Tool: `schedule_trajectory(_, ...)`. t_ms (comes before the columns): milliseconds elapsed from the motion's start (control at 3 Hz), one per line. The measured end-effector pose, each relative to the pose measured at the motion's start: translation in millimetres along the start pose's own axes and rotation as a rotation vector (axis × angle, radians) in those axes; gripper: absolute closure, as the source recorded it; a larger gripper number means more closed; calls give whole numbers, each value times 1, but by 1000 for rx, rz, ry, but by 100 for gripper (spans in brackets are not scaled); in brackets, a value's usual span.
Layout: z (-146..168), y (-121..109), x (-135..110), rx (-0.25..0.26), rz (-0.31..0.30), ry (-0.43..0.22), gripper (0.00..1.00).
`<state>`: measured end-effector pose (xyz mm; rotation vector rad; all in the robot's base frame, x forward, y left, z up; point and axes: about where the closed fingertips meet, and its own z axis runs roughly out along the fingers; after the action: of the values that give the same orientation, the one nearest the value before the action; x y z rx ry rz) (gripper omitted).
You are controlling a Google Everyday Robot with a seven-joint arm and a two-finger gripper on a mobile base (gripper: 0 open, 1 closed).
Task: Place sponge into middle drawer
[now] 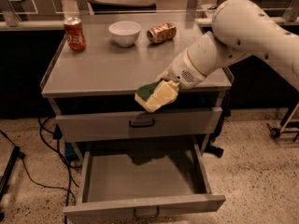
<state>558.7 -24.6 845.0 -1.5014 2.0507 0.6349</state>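
Currently I hold the sponge (155, 97) clamped in the gripper (166, 87), in the air at the front edge of the cabinet top (107, 64), above the open middle drawer (187, 203). I judge it light, soft and compressible, not fragile, unlikely to slip. Recommended hold: across the foam body near one end. Appearance: dark green scouring layer over pale yellow foam, tilted
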Motion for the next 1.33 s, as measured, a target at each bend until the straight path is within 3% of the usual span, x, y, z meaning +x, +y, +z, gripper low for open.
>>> schedule_trajectory(333, 8, 27, 20, -14, 5, 13, 100)
schedule_trajectory(667, 30, 35, 38, 1, -5, 2, 100)
schedule_trajectory(1000, 71, 36, 52, 4, -32, -28, 100)
schedule_trajectory(1333, 71, 34, 52, 27, -39, -26, 100)
